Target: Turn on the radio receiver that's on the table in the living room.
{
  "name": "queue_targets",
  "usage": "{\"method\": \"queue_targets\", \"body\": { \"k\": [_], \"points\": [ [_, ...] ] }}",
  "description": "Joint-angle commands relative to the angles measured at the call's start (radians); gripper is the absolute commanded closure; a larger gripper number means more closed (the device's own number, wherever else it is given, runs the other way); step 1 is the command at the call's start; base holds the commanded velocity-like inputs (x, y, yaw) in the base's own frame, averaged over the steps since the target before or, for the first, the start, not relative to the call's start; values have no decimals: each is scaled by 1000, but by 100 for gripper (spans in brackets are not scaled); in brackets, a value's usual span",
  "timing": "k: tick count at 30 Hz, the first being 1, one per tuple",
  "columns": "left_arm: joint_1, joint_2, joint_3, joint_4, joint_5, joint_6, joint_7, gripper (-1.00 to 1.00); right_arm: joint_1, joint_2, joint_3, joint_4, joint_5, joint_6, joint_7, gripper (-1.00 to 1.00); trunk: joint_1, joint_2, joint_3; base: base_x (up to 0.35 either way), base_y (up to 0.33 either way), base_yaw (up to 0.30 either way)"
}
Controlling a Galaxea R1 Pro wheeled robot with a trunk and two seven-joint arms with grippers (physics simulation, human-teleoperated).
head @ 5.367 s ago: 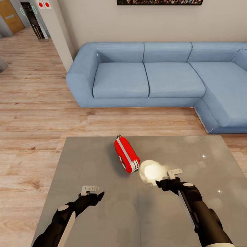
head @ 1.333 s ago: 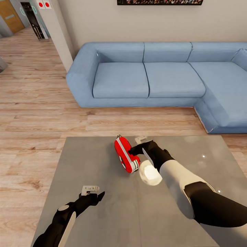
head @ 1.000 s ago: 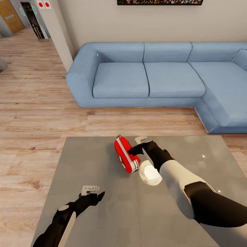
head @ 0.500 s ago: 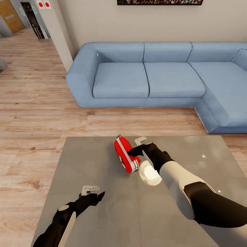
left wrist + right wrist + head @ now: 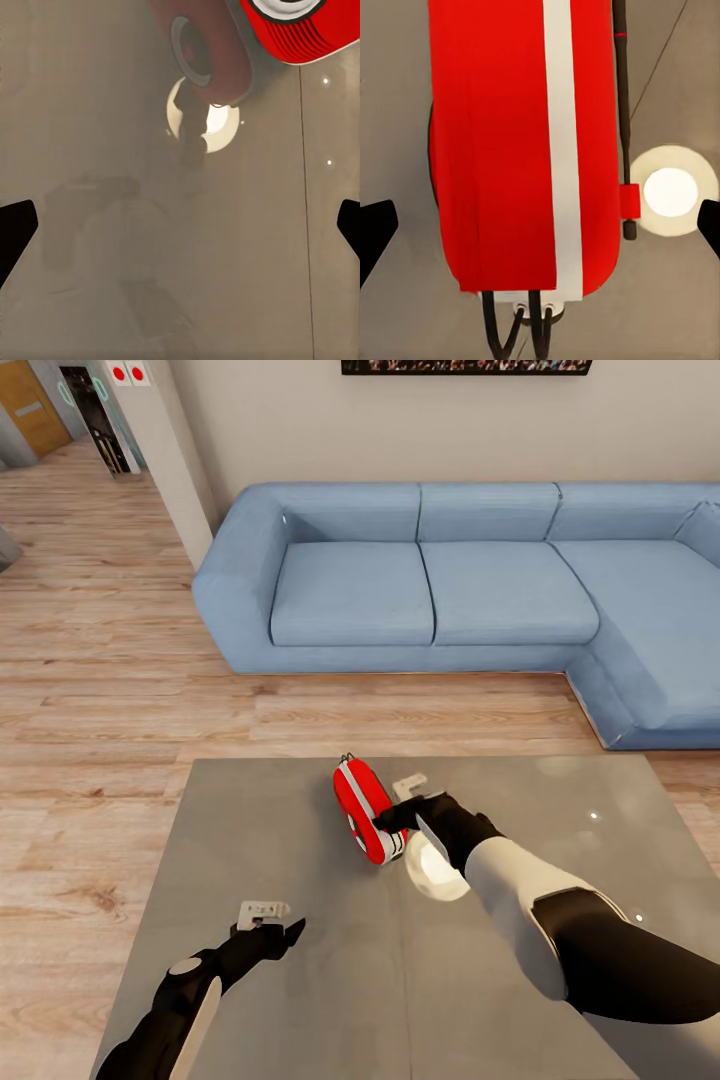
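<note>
The red radio receiver (image 5: 366, 810) stands on its edge on the grey table (image 5: 300, 840), its white band facing up. My right gripper (image 5: 392, 818) is open and reaches over the radio's right side; I cannot tell whether it touches. In the right wrist view the radio (image 5: 521, 142) with its white band and thin wire handle lies straight ahead of the right gripper (image 5: 540, 232), whose fingertips (image 5: 375, 229) are spread wide. My left gripper (image 5: 283, 932) hovers open over the table's near left part, apart from the radio (image 5: 300, 30).
A light blue sectional sofa (image 5: 450, 580) stands beyond the table, across a strip of wood plank floor (image 5: 120, 690). A bright lamp reflection (image 5: 435, 865) glares on the tabletop beside the radio. A framed picture (image 5: 465, 365) hangs on the beige wall.
My right arm came forward from the table's near right to the radio's right side, and in the last half second its gripper slid a little nearer along it. Radio and left arm are unmoved.
</note>
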Motion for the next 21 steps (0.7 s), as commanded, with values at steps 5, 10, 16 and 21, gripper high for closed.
{"method": "queue_targets", "body": {
  "k": [5, 10, 16, 21],
  "points": [
    [0, 0, 0, -1, 0, 0, 0, -100, 0, 0, 0, 14, 0, -13, 0, -100, 0, 0, 0, 0, 0, 0],
    [0, 0, 0, -1, 0, 0, 0, -100, 0, 0, 0, 15, 1, -17, 0, -100, 0, 0, 0, 0, 0, 0],
    [0, 1, 0, 0, 0, 0, 0, -100, -1, 0, 0, 6, 1, -23, 0, -100, 0, 0, 0, 0, 0, 0],
    [0, 1, 0, 0, 0, 1, 0, -100, -1, 0, -1, 4, 1, -61, 1, -100, 0, 0, 0, 0, 0, 0]
  ]
}}
